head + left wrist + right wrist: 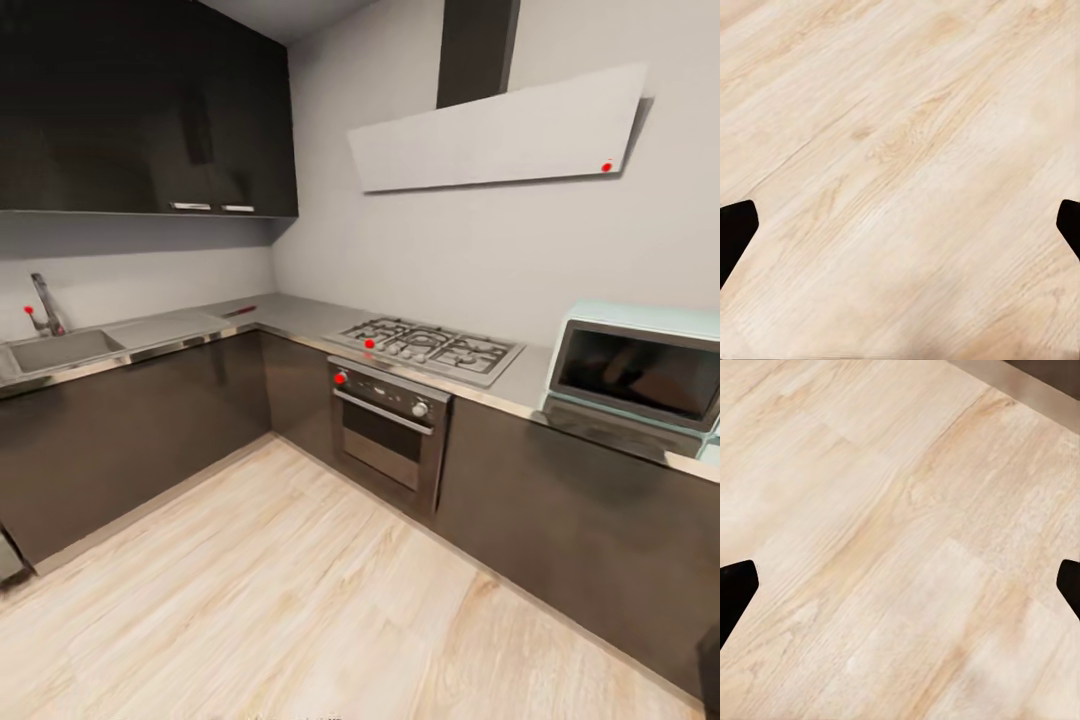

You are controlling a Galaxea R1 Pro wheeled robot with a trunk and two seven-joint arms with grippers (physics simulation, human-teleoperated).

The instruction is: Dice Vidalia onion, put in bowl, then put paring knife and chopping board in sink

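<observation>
Ahead, grey countertop (pixel 300 318) wraps the corner past the sink (pixel 62 350); both grippers hang spread over pale floor (pixel 280 600).

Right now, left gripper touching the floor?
Apart. In the left wrist view the left gripper is open, fingertips at the picture's edges, with the wooden floor well beyond them.
</observation>
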